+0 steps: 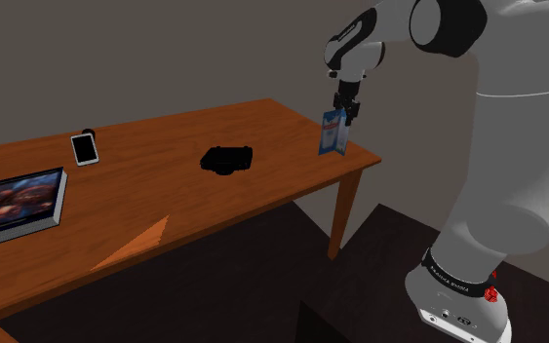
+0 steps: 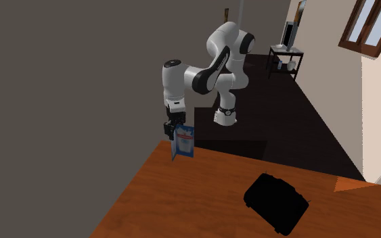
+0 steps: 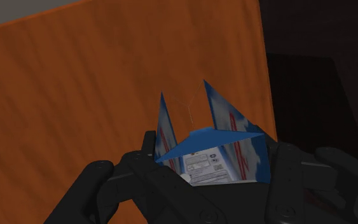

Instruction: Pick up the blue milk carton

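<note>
The blue and white milk carton (image 1: 333,133) hangs a little above the wooden table (image 1: 165,195) near its corner at the shoulder view's right. My black gripper (image 1: 345,109) is shut on its top, coming down from above. In the second exterior view the carton (image 2: 183,140) hangs tilted under the gripper (image 2: 173,128), clear of the table's far corner (image 2: 162,152). The wrist view has the carton's folded top (image 3: 212,149) clasped between the black fingers (image 3: 139,168), with the table (image 3: 75,95) below it.
A black lumpy object (image 1: 227,158) lies mid-table. A white phone (image 1: 85,148) and a book (image 1: 17,202) lie toward the shoulder view's left. The table edge and a leg (image 1: 340,214) are just below the carton. Dark floor and my stand (image 1: 399,283) lie beyond.
</note>
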Robot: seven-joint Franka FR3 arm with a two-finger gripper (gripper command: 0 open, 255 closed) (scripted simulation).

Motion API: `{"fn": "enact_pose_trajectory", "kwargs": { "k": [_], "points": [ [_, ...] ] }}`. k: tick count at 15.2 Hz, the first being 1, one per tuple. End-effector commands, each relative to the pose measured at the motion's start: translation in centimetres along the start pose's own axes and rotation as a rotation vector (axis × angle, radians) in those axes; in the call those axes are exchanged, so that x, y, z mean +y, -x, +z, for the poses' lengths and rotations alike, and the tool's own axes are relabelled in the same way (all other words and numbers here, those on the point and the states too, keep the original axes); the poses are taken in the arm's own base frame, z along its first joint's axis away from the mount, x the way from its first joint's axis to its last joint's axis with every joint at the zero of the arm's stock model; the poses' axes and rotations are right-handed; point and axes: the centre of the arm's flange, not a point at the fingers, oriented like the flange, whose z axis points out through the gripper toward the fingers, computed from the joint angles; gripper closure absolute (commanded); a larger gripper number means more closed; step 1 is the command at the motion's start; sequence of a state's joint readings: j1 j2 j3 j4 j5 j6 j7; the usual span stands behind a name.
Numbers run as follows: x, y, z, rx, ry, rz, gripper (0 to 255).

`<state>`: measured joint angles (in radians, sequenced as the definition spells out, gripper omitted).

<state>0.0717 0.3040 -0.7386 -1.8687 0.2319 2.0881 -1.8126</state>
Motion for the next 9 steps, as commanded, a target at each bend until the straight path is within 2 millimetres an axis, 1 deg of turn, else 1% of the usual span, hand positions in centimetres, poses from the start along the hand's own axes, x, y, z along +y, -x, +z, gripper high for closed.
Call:
{"fn": "enact_pose_trajectory", "kwargs": {
  "k": [1,5,9],
  "points": [
    [0.0,-0.1,0.2,0.000,-0.002,0.000,255],
    [0.0,0.0,0.1,0.000,-0.002,0.000,255],
    [0.0,0.0,-2.0,0.000,-0.002,0.000,255]
  ]
}}
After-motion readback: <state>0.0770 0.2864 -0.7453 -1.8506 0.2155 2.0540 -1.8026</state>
